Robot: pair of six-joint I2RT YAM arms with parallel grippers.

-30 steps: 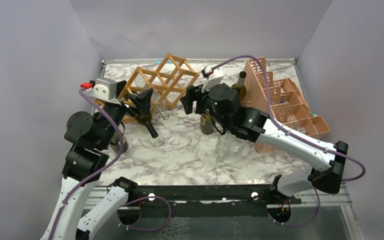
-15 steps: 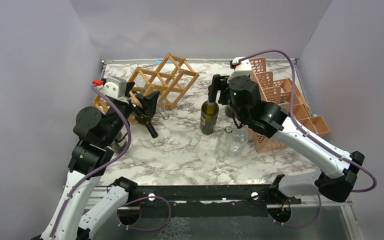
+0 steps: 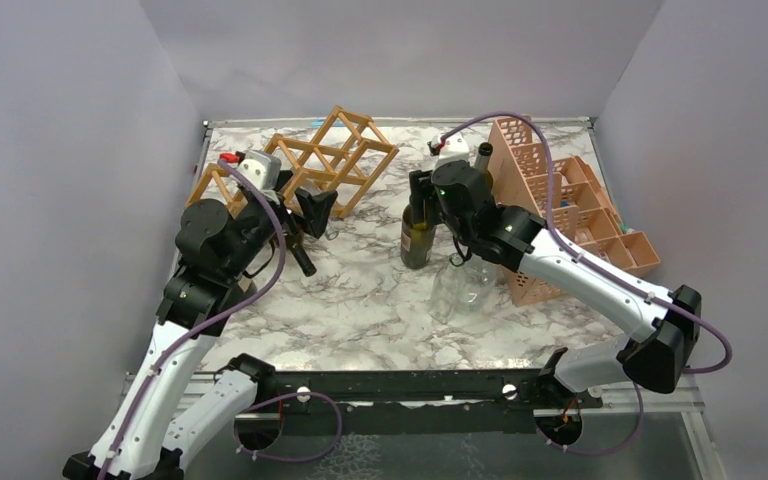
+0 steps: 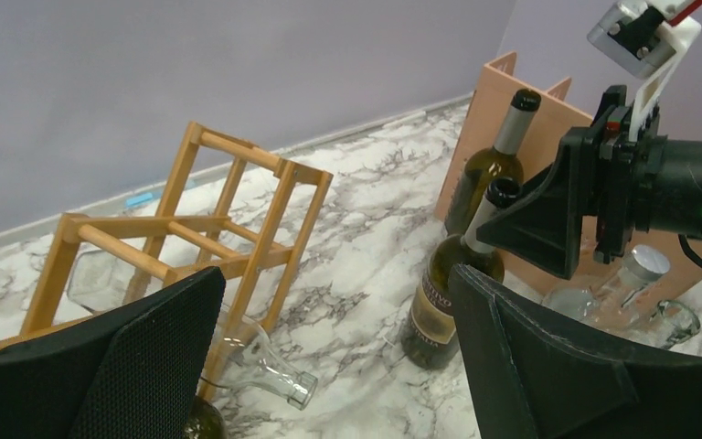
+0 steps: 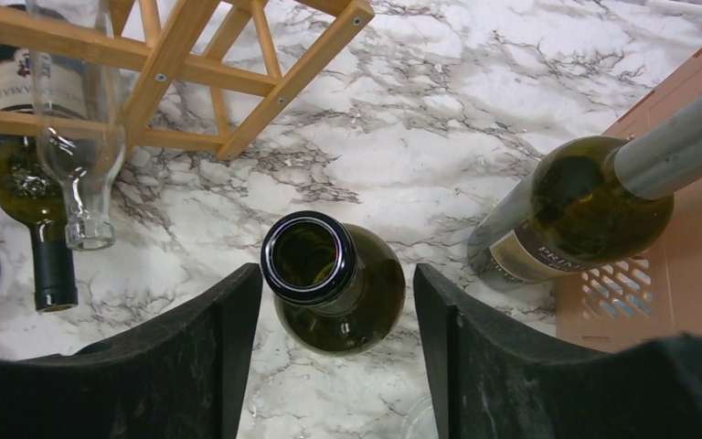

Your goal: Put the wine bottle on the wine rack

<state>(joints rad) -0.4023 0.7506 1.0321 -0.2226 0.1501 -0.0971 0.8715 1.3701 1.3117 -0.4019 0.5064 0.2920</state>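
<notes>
From the top camera I see the bottle (image 3: 418, 238) standing upright on the marble table (image 3: 360, 300). It is between the rack (image 3: 332, 160) at the back left and the pink crate (image 3: 560, 200) on the right, and well apart from the rack. It is olive-green glass with a label low on its body. The right gripper (image 3: 421, 196) sits at its neck, and the left gripper (image 3: 312, 212) hangs just in front of the rack.

On my left wrist camera the two pads (image 4: 137, 357) stand far apart with nothing between them. Beyond them the bottle's neck runs up behind the right arm's finger. A second bottle (image 4: 492, 160) stands beside the crate.

On my right wrist camera I look straight down the bottle's uncorked mouth. The fingers (image 5: 192, 357) straddle the neck, parted, and a gap shows on at least one side, so I read no grip. A dark bottle (image 5: 29, 183) and a clear one (image 5: 78, 165) lie in the rack.
</notes>
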